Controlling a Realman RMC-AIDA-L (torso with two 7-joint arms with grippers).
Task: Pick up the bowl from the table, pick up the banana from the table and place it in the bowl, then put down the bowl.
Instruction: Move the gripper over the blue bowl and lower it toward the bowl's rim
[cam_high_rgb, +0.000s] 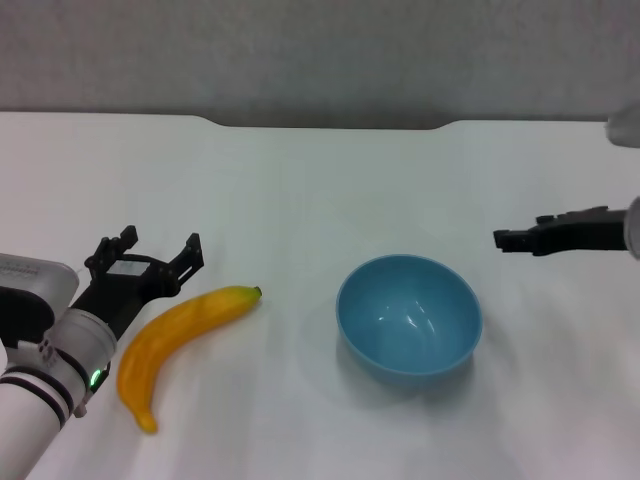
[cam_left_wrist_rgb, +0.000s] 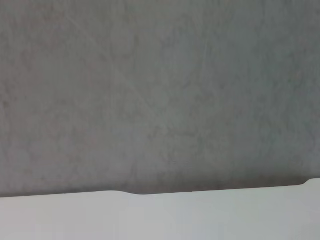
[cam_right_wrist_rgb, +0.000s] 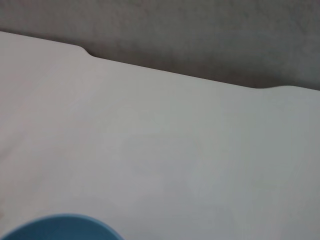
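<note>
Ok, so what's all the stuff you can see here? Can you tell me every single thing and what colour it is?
banana: one, yellow-orange with a small dark tip, lying on the table toward the robot's left, beside the bowl but not touching it.
bowl: one, light blue, empty, upright on the table right of the banana.
table: one, white, with a shallow notch in its far edge.
wall: grey, behind the table.
left hand: one, black, fingers open, just left of the banana's far end, holding nothing.
right hand: one, black, out past the bowl on the robot's right, holding nothing.
</note>
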